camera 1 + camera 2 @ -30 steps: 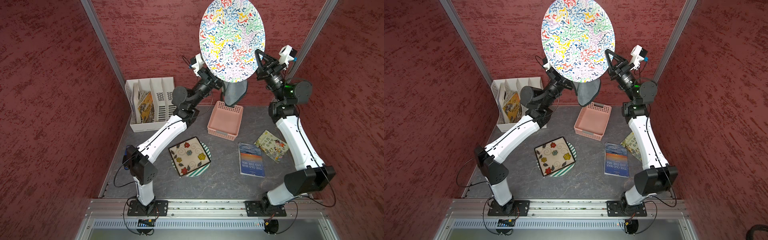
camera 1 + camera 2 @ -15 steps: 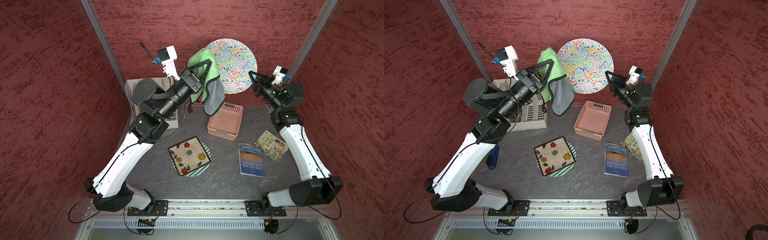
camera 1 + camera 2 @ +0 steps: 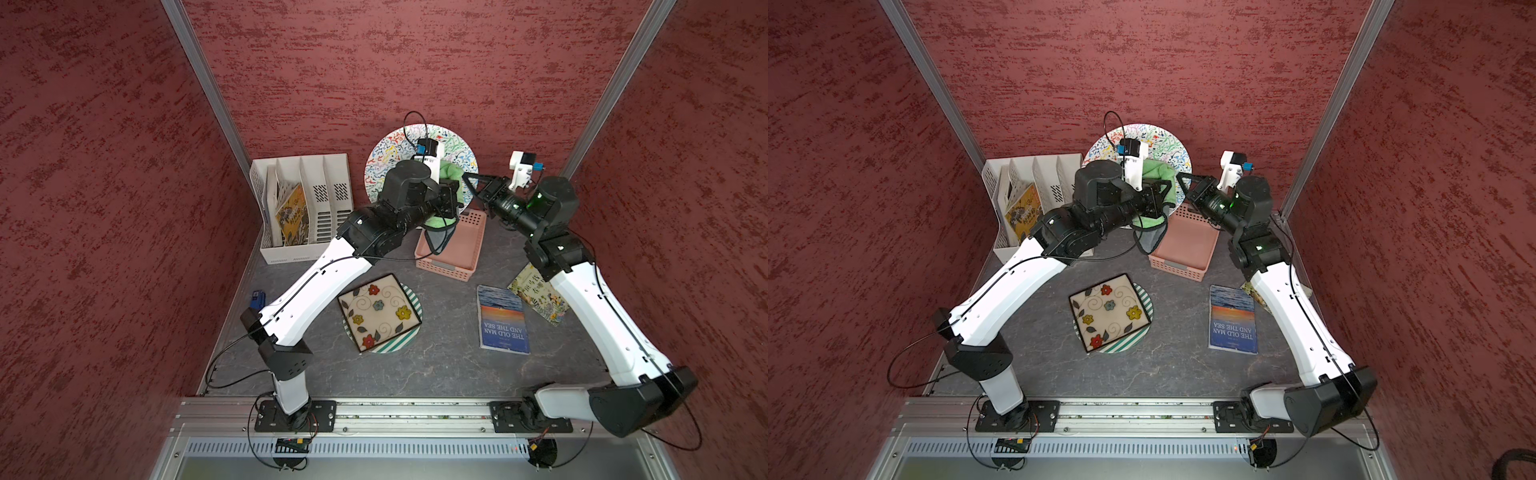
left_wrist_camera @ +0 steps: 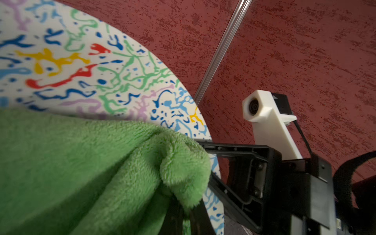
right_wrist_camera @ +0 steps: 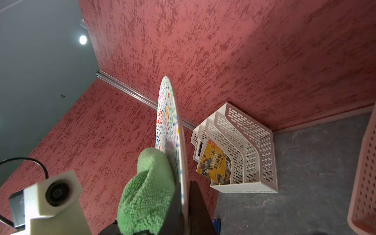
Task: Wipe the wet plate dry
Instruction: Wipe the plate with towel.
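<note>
- The grey table [image 3: 449, 365] is carrying everything, with both arms reaching toward its far edge.
- The wet plate [image 3: 384, 166], round and covered in coloured squiggles, is standing on edge in the air at the back, in front of the rear wall and above the far end of the pink basket [image 3: 453, 249]. In both top views its patterned face is turning toward the camera [image 3: 1100, 149].
- The white file rack [image 3: 307, 208] is sitting in the far left corner, holding a yellow booklet.
- A square flowered dish [image 3: 376, 311] is lying on a striped round one [image 3: 399, 345] mid-table, with two books [image 3: 503, 320] lying to the right.
- The green cloth [image 3: 451, 170] is pressing against the plate's patterned face (the right wrist view shows the contact [image 5: 146, 193]), its grey end hanging over the basket.
- The right gripper [image 5: 184, 203] is pinching the plate's rim, one finger on each face.
- The left gripper [image 4: 187, 219] is clamping tight on the bunched cloth.
</note>
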You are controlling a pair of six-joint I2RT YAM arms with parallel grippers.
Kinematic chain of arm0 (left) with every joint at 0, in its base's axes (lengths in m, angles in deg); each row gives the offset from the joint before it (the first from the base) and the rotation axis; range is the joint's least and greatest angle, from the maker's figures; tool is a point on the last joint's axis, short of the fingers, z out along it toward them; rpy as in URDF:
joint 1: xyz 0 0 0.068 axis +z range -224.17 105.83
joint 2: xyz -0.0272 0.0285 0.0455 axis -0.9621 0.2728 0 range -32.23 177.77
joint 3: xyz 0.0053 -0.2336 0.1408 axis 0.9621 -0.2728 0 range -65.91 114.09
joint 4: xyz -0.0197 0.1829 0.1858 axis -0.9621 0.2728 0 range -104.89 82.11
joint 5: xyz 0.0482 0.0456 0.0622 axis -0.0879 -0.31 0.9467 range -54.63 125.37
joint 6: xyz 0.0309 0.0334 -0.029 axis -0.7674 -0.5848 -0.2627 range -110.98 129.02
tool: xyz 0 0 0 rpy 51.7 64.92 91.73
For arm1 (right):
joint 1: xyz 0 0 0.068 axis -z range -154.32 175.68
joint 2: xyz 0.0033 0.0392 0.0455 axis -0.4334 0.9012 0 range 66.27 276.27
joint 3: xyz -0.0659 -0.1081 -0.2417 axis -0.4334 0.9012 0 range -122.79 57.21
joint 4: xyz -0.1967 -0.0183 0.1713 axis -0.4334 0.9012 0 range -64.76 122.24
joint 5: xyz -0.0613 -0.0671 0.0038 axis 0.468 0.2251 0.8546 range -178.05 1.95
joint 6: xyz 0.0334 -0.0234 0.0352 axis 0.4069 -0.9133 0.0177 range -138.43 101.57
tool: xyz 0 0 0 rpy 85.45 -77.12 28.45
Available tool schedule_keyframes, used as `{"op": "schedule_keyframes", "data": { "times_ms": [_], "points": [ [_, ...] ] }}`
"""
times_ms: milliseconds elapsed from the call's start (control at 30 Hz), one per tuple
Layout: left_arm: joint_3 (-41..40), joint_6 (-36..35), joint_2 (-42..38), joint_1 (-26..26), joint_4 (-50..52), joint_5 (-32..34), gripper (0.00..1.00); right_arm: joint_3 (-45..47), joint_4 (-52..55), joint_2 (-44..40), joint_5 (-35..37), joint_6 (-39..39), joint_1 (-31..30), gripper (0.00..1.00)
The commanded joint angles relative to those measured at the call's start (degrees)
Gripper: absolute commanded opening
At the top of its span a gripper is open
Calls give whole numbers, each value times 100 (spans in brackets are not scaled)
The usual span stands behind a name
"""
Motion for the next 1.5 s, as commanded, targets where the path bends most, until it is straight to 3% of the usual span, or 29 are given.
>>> {"op": "schedule_keyframes", "data": {
  "times_ms": [0, 67, 133, 333, 533, 633, 800, 900, 1000, 1100, 1233, 1333, 1400, 1467],
  "points": [
    [280, 99, 364, 18, 271, -1075, 0, -526, -1181, -72, -69, 680, -167, 0],
    [573, 130, 484, 13, 568, -933, 0, -852, -1144, 34, -27, 711, -154, 0],
    [683, 134, 458, 34, 937, -362, 0, -1231, -960, 98, 33, 606, -120, 0],
    [121, 399, -219, 527, 1787, 1390, 0, -1390, -833, -10, -270, 231, -90, 0],
    [-18, 450, -560, 1384, 2056, 1462, 0, -585, -789, -484, -1135, -466, -405, 0],
    [170, 391, -506, 1706, 1925, 847, 0, -243, -466, -682, -1450, -882, -743, 0],
    [420, -93, -133, 1643, 1090, -2236, 0, -35, -761, -587, -1442, -642, -995, 0],
    [530, -82, 110, 1279, 1012, -2871, 0, -480, -776, -302, -1172, -615, -907, 0],
    [523, -151, 234, 1072, 1303, -3045, 0, -1050, -948, 38, -1077, -257, -553, 0],
    [246, -125, 26, 1041, 1719, -2437, 0, -1404, -1085, 199, -885, 183, -46, 0],
    [-1167, 181, -867, 1193, 1013, -1709, 0, -1406, -1200, 102, -844, 315, 211, 0],
    [-1919, 693, -1478, 1539, 741, -760, 0, -1013, -1441, -64, -1150, 259, 61, 0],
    [-1956, 1036, -1594, 1832, 1008, -223, 0, -619, -1452, -201, -1273, 72, -189, 0],
    [-1915, 1103, -1624, 2027, 1043, -105, 0, -291, -1229, -330, -1379, -258, -612, 0]
  ]
}}
